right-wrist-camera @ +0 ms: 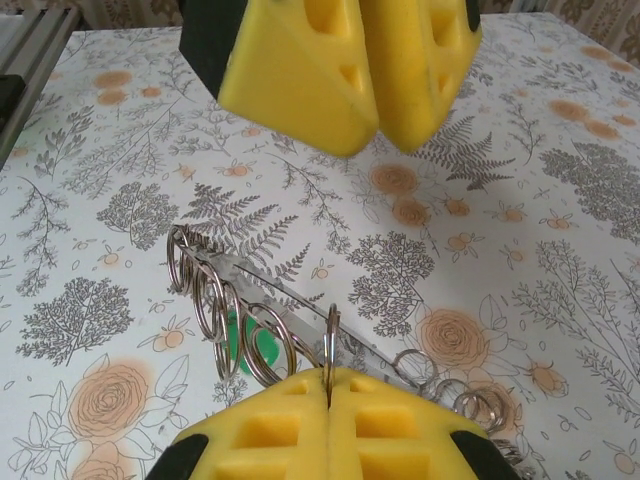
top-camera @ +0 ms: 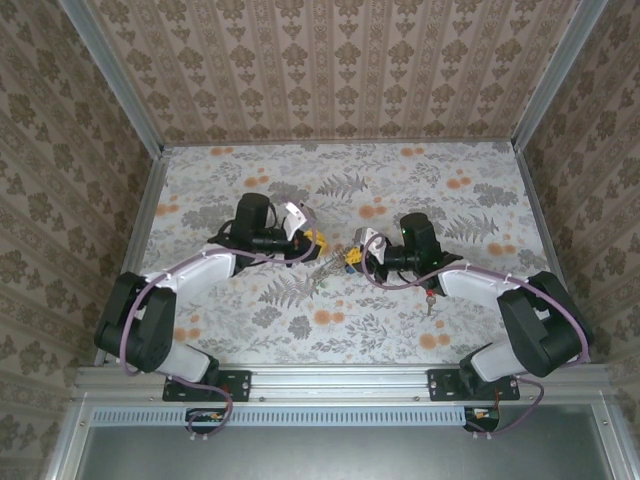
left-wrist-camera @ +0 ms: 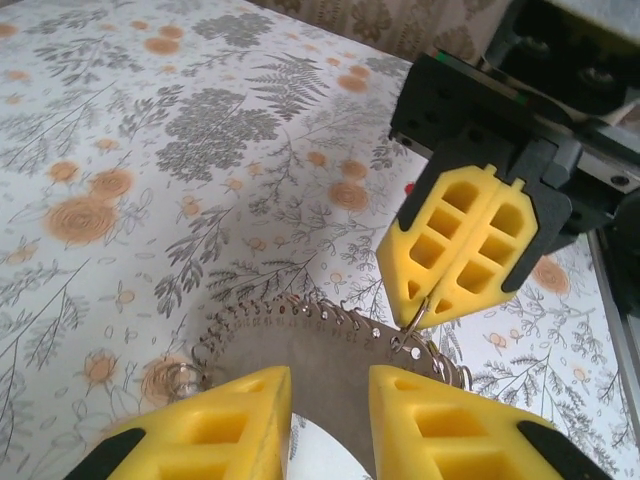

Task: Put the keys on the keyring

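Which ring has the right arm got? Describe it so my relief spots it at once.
At the middle of the flowered table is the keyring, a curved chain of silvery rings. The gripped ring stands edge-on, pinched in the right gripper's shut yellow fingers; its neighbours are free.

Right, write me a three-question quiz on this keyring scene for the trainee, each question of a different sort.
1. True or false: the right end effector is shut on one ring of the keyring.
2. In the right wrist view, which colour is the key head that shows behind the rings? A blue, B green, C red.
3. Fill in: in the top view the keyring lies ___ the left end effector and the right one.
Key: 1 true; 2 B; 3 between.
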You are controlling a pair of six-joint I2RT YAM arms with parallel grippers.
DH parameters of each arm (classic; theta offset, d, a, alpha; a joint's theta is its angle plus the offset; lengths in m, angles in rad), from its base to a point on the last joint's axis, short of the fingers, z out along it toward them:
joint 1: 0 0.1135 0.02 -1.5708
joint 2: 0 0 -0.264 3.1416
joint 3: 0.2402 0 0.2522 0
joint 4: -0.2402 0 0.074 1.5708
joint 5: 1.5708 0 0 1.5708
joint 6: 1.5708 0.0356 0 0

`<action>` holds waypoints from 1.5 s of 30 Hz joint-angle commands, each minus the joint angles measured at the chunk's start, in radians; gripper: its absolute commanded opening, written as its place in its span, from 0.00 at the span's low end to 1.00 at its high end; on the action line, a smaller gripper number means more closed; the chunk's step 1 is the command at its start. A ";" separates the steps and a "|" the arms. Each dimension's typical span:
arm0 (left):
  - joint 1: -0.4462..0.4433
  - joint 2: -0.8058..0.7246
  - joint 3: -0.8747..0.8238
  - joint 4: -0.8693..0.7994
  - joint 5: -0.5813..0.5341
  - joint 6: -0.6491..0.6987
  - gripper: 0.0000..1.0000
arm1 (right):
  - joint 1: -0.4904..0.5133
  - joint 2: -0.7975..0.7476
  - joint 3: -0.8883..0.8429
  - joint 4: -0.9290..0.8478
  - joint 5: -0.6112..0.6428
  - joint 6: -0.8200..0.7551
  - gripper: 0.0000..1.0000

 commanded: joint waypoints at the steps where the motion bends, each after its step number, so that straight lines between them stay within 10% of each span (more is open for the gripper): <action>1: -0.030 0.043 0.046 -0.100 0.071 0.179 0.27 | -0.017 -0.026 0.044 -0.062 -0.063 -0.045 0.00; 14: -0.083 0.193 0.192 -0.243 0.078 0.379 0.28 | -0.037 -0.012 0.079 -0.124 -0.097 -0.069 0.00; 45: -0.116 0.229 0.222 -0.154 0.123 0.321 0.20 | -0.051 0.030 0.142 -0.220 -0.130 -0.100 0.00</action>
